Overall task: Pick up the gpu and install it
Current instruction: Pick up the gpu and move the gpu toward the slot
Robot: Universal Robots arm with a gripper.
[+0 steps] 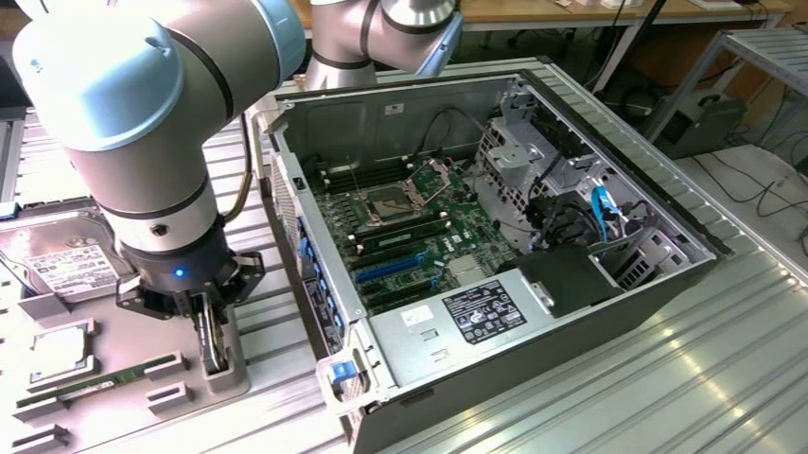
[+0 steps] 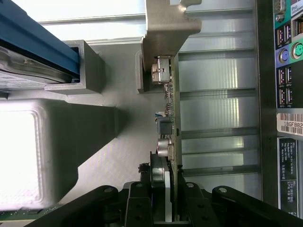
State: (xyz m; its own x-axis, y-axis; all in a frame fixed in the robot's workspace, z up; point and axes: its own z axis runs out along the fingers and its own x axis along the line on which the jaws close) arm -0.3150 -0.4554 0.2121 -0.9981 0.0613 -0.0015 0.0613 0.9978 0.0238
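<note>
**Claw pinches the gpu on the parts tray**

Nearest, the grey arm (image 1: 139,113) hangs at the exterior view's left. Its gripper (image 1: 211,331) pinches the one gpu (image 2: 172,99), which stands on edge in a grey holder (image 1: 227,371) on the parts tray (image 1: 132,336). The tray also carries one hard drive (image 1: 51,260) and one RAM stick (image 1: 95,383). To the right lies the open computer case (image 1: 366,118), holding one motherboard (image 1: 404,227) and one power supply (image 1: 486,317).

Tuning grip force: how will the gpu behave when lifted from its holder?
Probably stiff: the gpu is a thin board standing on edge. Likely fragile, with small components exposed. The metal bracket at the far end may tip it.
</note>
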